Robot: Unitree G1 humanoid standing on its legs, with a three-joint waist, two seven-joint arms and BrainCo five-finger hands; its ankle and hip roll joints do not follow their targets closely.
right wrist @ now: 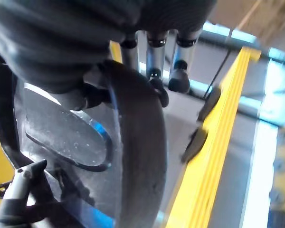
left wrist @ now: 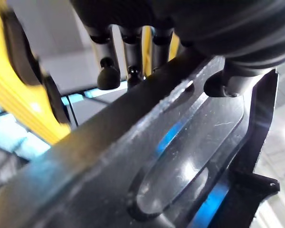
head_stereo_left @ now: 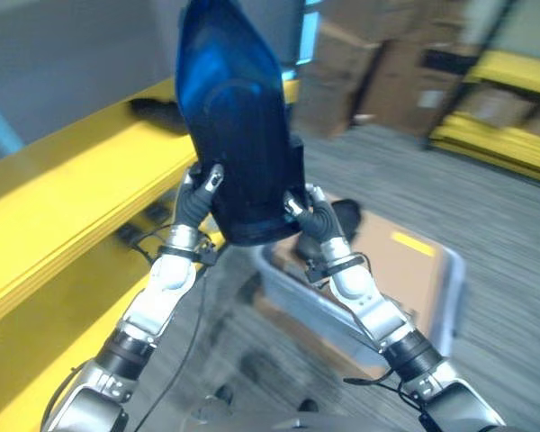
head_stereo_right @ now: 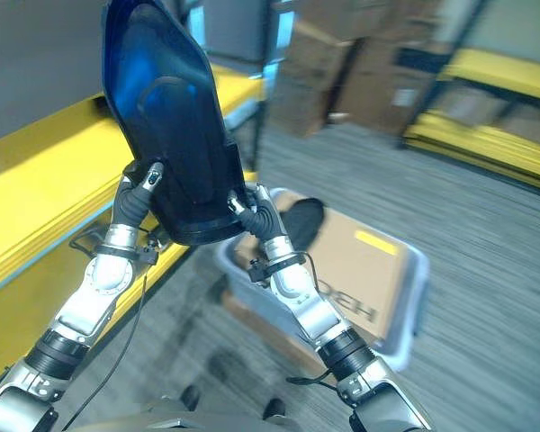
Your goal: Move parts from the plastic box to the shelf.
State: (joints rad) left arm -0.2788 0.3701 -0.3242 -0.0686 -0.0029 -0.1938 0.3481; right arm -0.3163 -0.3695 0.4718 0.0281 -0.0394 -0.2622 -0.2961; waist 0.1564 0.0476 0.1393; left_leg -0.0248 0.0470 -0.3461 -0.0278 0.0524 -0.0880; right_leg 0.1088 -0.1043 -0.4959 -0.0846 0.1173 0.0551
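A large glossy dark part (head_stereo_left: 238,117) with a blue sheen is held upright in the air between both hands, beside the yellow shelf (head_stereo_left: 72,180). My left hand (head_stereo_left: 198,193) grips its lower left edge, and my right hand (head_stereo_left: 310,216) grips its lower right edge. In the left wrist view the fingers (left wrist: 108,76) reach behind the part (left wrist: 180,161) while the thumb presses its front. The right wrist view shows the same pinch on the part's rim (right wrist: 137,142). The grey plastic box (head_stereo_left: 452,288) lies on the floor below and to the right.
A brown cardboard sheet (head_stereo_right: 351,261) and another dark part (head_stereo_right: 299,216) lie in the box. A dark piece (head_stereo_left: 157,112) rests on the yellow shelf board. Cardboard boxes (head_stereo_left: 360,63) and another yellow rack (head_stereo_left: 504,108) stand across the grey carpet.
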